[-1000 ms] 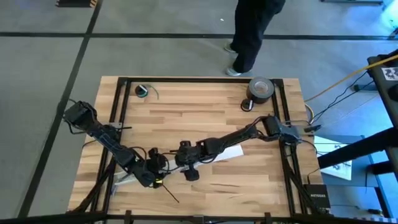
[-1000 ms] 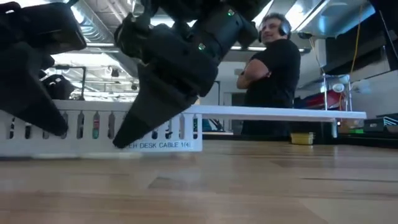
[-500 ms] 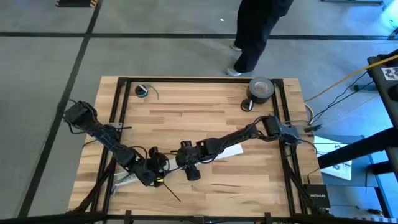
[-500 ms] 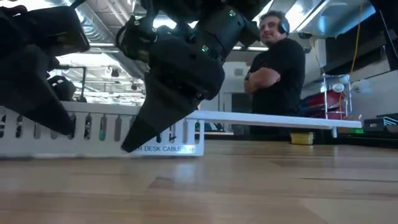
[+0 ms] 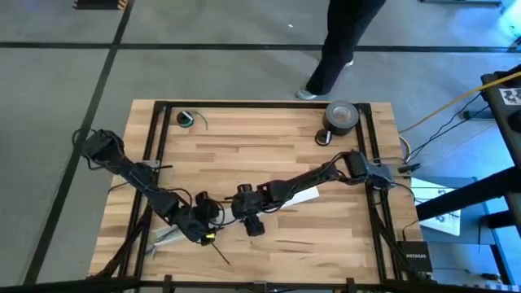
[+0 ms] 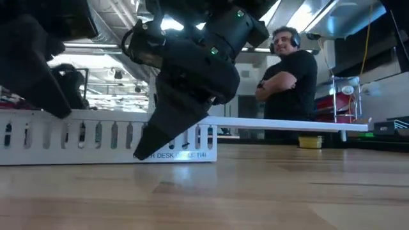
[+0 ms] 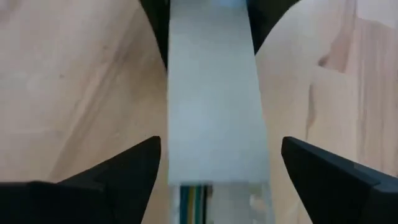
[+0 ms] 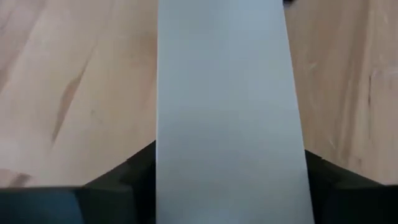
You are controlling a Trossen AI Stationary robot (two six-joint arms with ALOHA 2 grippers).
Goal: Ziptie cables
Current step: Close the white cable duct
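A long flat white strip (image 5: 303, 195) runs under my right arm, and my right gripper (image 8: 230, 158) is shut on it near the table's middle. My left gripper (image 7: 221, 146) faces it from the left, open, with one finger on either side of the same strip (image 7: 214, 112); I see no touch. Thin green and yellow strands of the cables (image 7: 193, 200) show under that strip's end. A white slotted strip (image 5: 167, 236) lies on the table beside my left gripper. The ziptie (image 5: 218, 252), a thin black strip, sticks out from my left gripper. My right gripper pinches the white strip by its two long edges (image 8: 163, 155) between its two fingers. The fingers (image 6: 160, 131) slant down toward the table's left. The strip's free length (image 6: 287, 123) reaches toward the table's right, raised above the tabletop.
A roll of dark tape (image 5: 342, 116) and a small ring (image 5: 323, 137) sit at the far right, a small coiled item (image 5: 187, 119) at the far left. A person (image 6: 291, 83) stands beyond the far edge. Bare wood lies between the arms and the far edge.
The slotted strip has slid a little toward the table's right, and my left gripper has gone with it. The long white strip's free end has sunk lower in my right gripper's hold. The person behind the table has stepped to the right.
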